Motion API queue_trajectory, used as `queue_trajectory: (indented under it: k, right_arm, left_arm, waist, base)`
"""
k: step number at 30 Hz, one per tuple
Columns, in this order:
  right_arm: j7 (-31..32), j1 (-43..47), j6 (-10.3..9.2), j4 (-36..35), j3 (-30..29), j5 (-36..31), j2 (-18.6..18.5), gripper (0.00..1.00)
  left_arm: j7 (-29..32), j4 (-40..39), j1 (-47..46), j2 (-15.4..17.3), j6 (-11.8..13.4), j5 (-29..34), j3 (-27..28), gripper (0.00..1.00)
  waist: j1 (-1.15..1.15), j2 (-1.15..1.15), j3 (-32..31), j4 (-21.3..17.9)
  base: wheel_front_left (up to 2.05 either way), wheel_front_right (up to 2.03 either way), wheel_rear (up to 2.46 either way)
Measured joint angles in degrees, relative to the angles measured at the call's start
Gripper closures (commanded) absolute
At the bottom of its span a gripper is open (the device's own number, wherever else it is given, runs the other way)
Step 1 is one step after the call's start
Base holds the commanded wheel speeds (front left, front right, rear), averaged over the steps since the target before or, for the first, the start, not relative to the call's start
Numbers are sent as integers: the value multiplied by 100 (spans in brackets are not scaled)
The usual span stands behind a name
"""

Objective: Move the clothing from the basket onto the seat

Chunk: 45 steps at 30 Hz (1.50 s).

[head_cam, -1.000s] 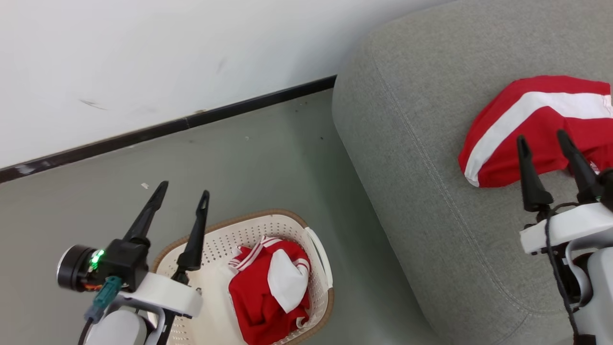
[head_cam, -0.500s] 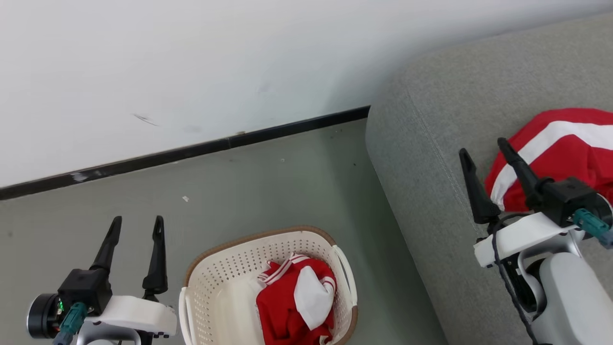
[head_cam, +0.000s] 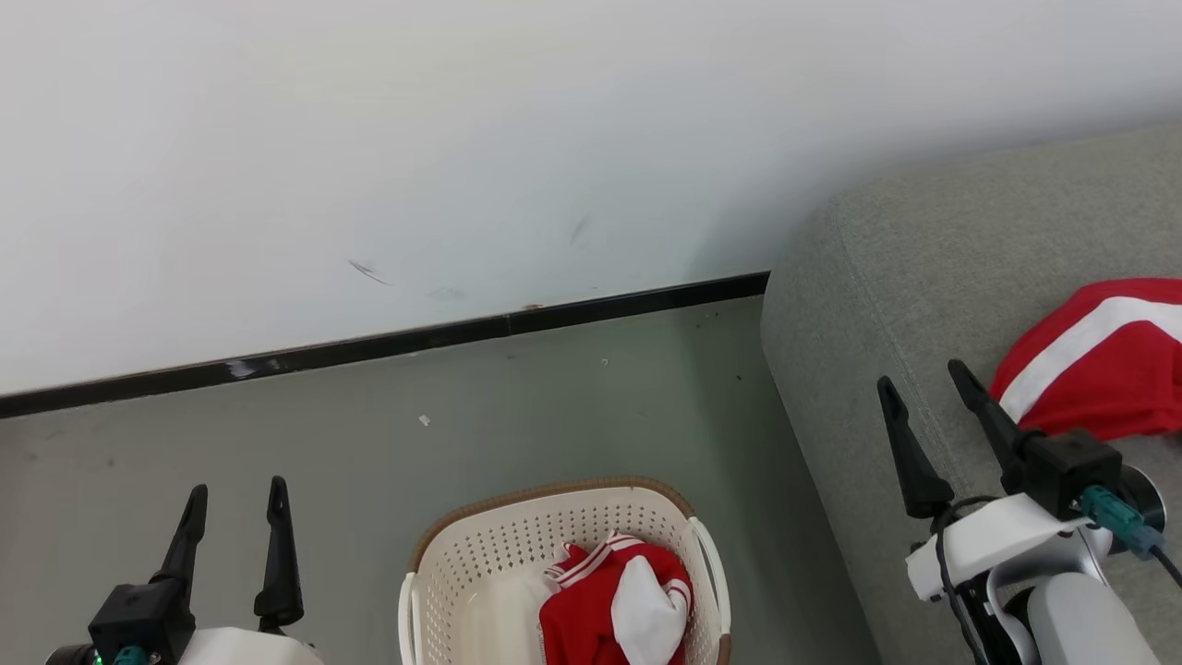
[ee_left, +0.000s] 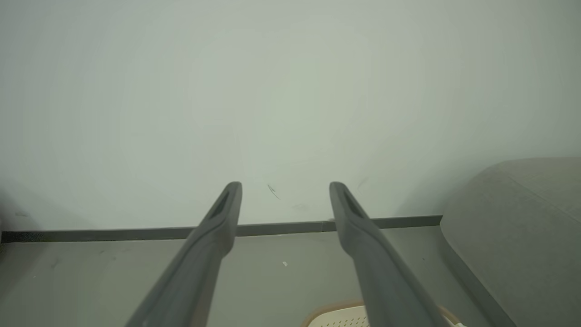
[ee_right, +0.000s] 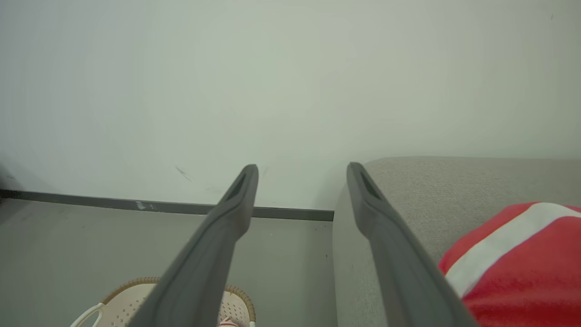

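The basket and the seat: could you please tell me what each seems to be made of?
The basket looks like moulded plastic, cream-white and smooth, judging by its even rows of holes; its brown rim has a woven look, possibly imitation wicker. The seat seems upholstered in matt grey woven fabric: a fine speckled weave and a stitched seam near its edge show.

A cream-white basket [head_cam: 480,563] dotted with small holes has a brown woven-look rim. Inside it, red clothing [head_cam: 577,633] shows thin white stripes and a white panel. A second red garment [head_cam: 1099,406] with one broad white stripe lies on the grey woven seat [head_cam: 877,305]. The floor [head_cam: 462,425] is dull grey-green, the skirting board [head_cam: 369,349] black, the wall [head_cam: 554,139] white. The left tool [head_cam: 236,485] and right tool [head_cam: 922,372] have black fingers on white mounts.
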Motion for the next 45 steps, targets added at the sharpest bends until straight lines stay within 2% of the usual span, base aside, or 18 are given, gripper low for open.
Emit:
queue_trajectory:
  k: [8,17,32,45]
  right_arm:
    - [0,582,0,-132,-42,-40,86,0]
    - [0,1033,0,-297,-172,-92,143,0]
    - [0,1489,0,-548,-158,63,151,0]
    - [0,1612,0,-725,-119,183,151,0]
  left_arm:
    - [0,-32,247,-40,-20,116,52,0]
    - [0,47,428,-140,-219,219,-10,0]
    - [0,147,582,-159,-390,403,10,0]
    - [0,108,682,-201,-513,453,42,0]
  waist:
    - [0,0,-307,233]
    - [0,0,-627,397]
    - [0,0,-976,461]
    - [0,0,-964,492]
  base:
    - [0,0,0]
    - [0,0,0]
    - [0,0,0]
    - [0,0,0]
